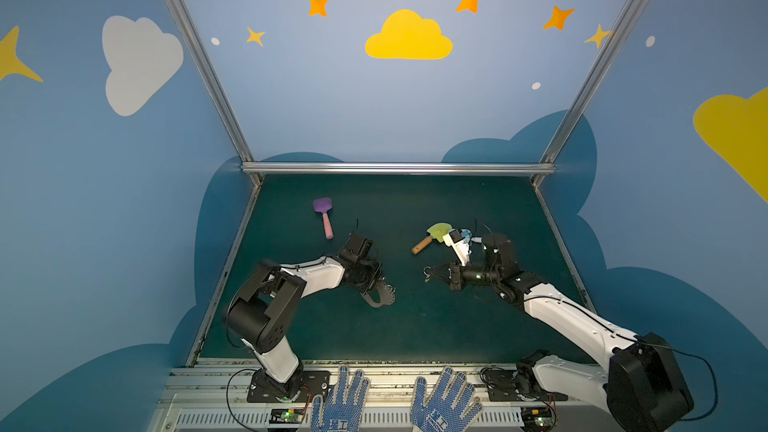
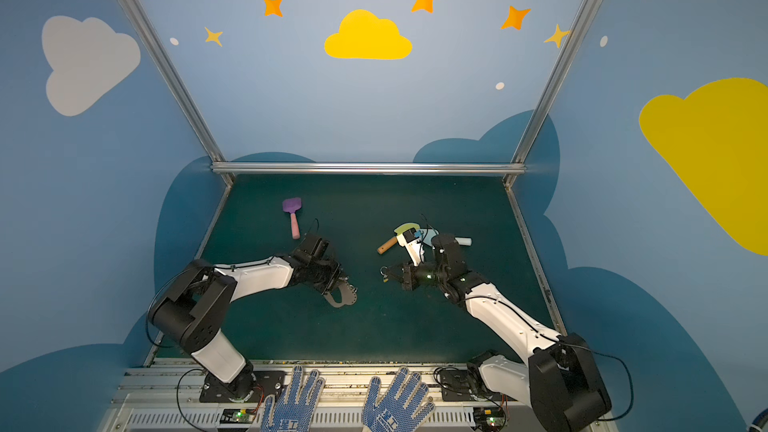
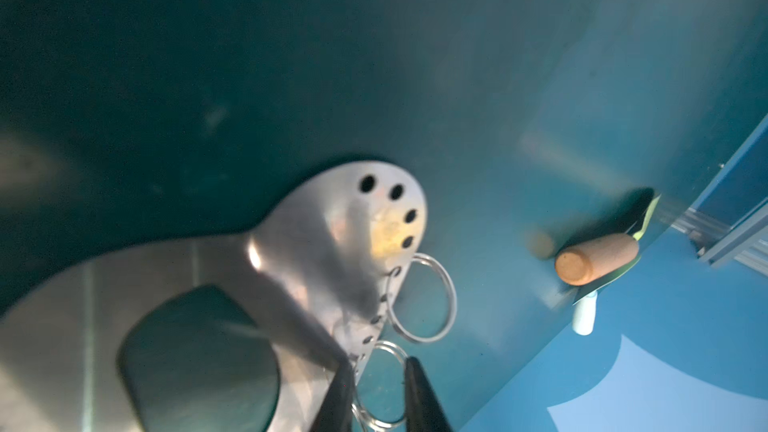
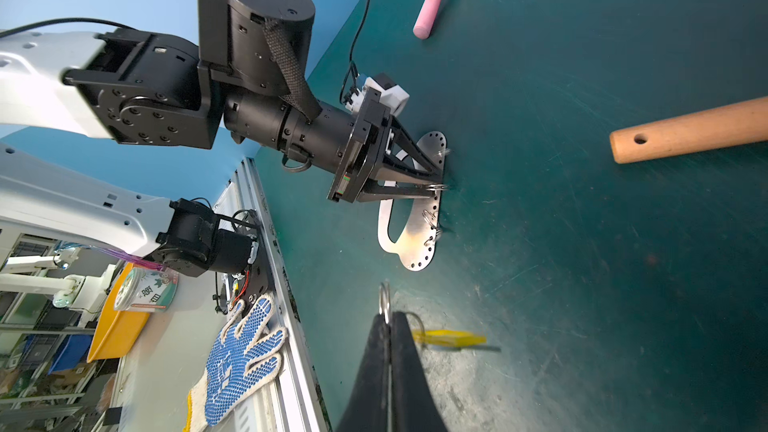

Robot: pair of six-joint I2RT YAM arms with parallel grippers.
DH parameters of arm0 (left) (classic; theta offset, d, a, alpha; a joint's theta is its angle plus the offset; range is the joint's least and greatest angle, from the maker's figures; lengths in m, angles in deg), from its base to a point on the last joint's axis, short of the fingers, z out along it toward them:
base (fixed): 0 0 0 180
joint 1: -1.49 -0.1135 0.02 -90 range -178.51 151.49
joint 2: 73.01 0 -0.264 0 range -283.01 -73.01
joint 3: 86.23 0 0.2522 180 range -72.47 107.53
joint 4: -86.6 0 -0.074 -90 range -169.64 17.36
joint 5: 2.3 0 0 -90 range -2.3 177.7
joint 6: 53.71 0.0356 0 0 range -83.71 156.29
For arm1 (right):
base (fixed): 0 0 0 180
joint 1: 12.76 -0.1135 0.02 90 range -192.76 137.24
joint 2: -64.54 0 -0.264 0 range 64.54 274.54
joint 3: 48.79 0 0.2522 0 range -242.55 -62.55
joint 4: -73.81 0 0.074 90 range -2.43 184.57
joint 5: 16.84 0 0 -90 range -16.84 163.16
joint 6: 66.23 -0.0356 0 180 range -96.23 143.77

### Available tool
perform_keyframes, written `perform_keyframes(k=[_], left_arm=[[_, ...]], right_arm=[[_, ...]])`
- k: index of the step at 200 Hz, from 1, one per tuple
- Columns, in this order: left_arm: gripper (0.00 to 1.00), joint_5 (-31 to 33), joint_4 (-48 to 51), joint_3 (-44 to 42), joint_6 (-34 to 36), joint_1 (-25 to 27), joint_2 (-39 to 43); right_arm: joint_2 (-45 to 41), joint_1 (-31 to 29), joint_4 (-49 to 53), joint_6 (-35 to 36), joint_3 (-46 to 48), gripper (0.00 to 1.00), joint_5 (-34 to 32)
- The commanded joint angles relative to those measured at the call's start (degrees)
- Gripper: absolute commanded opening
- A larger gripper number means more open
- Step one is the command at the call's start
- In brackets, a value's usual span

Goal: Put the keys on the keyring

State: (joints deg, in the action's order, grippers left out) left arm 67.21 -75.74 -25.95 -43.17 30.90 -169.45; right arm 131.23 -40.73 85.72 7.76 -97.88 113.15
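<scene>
**Both top views.** A flat grey oval metal keyring (image 1: 379, 300), with an oblong cut-out and edge holes, lies on the dark green mat (image 1: 415, 326). The left gripper (image 1: 385, 287) sits at its edge. The keys (image 1: 427, 273), a small bunch on a ring, hang apart from the keyring, pinched in the clenched right gripper (image 1: 432, 270). An orange-handled yellow-green toy shovel (image 1: 432, 236) lies beyond the keys, farther from the keyring.

**Left wrist view.** Black fingers (image 3: 419, 396) flank one little wire ring (image 3: 390, 347) on the keyring's holed edge. The jaws stand narrow; whether they pinch it cannot be told.

**Right wrist view.** The right gripper is clamped on the keys' ring. The yellow tag (image 4: 449, 338) dangles near the keyring, not touching it.
</scene>
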Motion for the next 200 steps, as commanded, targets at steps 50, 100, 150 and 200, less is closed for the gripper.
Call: perform_keyframes(k=[50,100,150,200], left_arm=[[0.04,1.06,5.46,6.12,5.02,-1.13,-2.15],[0.04,-1.48,11.39,14.58,12.41,-2.58,-6.48],[0.04,-1.97,25.96,26.43,25.39,-1.33,-14.10],[0.04,7.93,34.86,27.63,32.44,-1.37,-11.78]], right_arm=[[-2.50,-0.12,0.42,0.39,1.11,0.00,-1.66],[-3.23,-0.12,1.13,0.36,0.72,0.00,-2.11],[-3.85,-0.06,1.85,0.27,0.54,0.00,-2.63],[-3.79,-0.07,1.83,0.31,0.43,0.00,-2.90]])
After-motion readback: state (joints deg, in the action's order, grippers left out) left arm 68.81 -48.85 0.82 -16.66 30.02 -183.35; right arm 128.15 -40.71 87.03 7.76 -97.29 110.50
